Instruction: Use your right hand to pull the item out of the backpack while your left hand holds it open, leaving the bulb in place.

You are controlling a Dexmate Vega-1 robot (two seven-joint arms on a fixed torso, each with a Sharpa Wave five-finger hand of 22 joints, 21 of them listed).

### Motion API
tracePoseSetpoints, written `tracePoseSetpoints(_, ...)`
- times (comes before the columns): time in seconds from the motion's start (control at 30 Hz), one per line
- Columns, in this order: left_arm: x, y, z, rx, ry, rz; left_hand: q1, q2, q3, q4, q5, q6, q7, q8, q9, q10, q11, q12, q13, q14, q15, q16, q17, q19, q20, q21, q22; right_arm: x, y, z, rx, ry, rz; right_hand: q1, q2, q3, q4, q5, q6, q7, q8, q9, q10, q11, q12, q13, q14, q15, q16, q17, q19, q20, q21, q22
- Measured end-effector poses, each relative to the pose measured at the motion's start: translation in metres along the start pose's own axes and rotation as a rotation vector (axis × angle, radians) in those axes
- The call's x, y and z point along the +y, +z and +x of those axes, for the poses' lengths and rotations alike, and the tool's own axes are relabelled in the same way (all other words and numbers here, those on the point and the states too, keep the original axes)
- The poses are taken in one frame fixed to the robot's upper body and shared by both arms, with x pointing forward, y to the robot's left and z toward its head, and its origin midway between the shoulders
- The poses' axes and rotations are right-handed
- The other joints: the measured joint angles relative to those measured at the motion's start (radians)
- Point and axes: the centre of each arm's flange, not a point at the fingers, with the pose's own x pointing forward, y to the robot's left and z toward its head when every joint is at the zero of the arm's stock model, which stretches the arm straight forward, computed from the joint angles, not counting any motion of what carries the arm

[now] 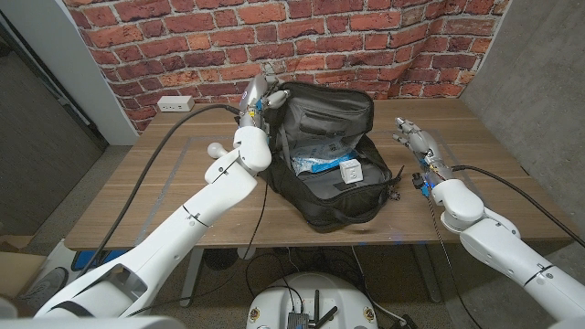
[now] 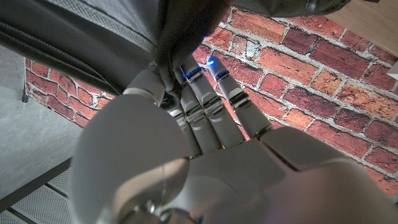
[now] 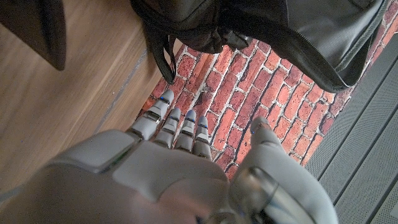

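On the desk [image 1: 174,174], the left hand [image 1: 257,99] pinches the open backpack [image 1: 331,155] flap, the right hand [image 1: 413,139] waits empty, fingers apart, right of it; reaching carelessly could drag out the blue-and-white packet with the item [image 1: 351,171].

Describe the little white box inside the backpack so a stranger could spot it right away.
On the wooden table lies an open black backpack. Inside, near its front edge, sits a small white box, beside a blue-and-white packet; the box alone is square and plain white.
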Motion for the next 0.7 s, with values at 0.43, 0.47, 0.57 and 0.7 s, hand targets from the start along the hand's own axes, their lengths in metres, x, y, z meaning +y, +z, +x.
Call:
tracePoseSetpoints(0.43, 0.001, -0.001, 0.012, 0.011, 0.002, -0.021, 0.000, 0.000, 0.000, 0.000, 0.000, 0.000, 0.000, 0.000, 0.000, 0.000, 0.000, 0.000, 0.000, 0.006, 0.005, 0.000, 0.000, 0.006, -0.005, 0.000, 0.000, 0.003, 0.015, -0.014, 0.020, 0.006, -0.082, 0.021, -0.021, -0.007, -0.027, -0.004, 0.000, 0.000, 0.000, 0.000, 0.015, -0.004, 0.008, 0.000, 0.021, 0.000, 0.000, -0.011, 0.005, 0.005, 0.000, 0.000)
tracePoseSetpoints(0.47, 0.001, -0.001, 0.012, 0.012, 0.000, -0.025, 0.000, 0.000, 0.000, 0.000, 0.000, 0.000, 0.000, 0.000, 0.000, 0.000, 0.000, 0.000, 0.000, 0.008, 0.003, 0.000, 0.000, 0.006, -0.005, 0.000, 0.000, 0.005, 0.019, -0.016, 0.012, 0.013, -0.083, 0.028, -0.028, -0.008, -0.031, -0.004, 0.000, 0.000, 0.000, 0.000, 0.018, -0.007, 0.008, 0.000, 0.025, 0.004, 0.000, -0.013, 0.005, 0.005, 0.000, 0.000)
tracePoseSetpoints(0.57, 0.000, -0.001, 0.012, 0.015, -0.007, -0.033, 0.004, 0.004, 0.000, 0.000, -0.001, 0.000, 0.000, -0.007, 0.000, 0.000, 0.000, 0.000, 0.000, 0.011, 0.000, 0.000, 0.000, 0.005, -0.005, 0.000, 0.000, 0.008, 0.028, -0.019, -0.005, 0.028, -0.086, 0.032, -0.032, -0.005, -0.035, -0.003, 0.008, 0.002, 0.000, 0.000, 0.018, -0.007, 0.008, 0.002, 0.032, 0.000, 0.000, -0.014, 0.005, 0.005, 0.000, 0.000)
tracePoseSetpoints(0.7, 0.001, -0.002, 0.022, 0.018, -0.003, -0.033, 0.004, 0.004, 0.000, 0.000, 0.002, 0.000, 0.000, -0.007, 0.005, 0.000, 0.000, -0.001, -0.001, 0.011, 0.000, 0.000, 0.000, 0.005, -0.005, 0.000, 0.000, 0.007, 0.023, -0.022, 0.049, 0.014, -0.169, 0.036, -0.036, -0.008, -0.039, -0.003, 0.010, 0.000, 0.000, 0.002, 0.022, -0.003, 0.008, 0.002, 0.032, 0.000, 0.000, -0.019, 0.005, 0.005, 0.000, 0.000)
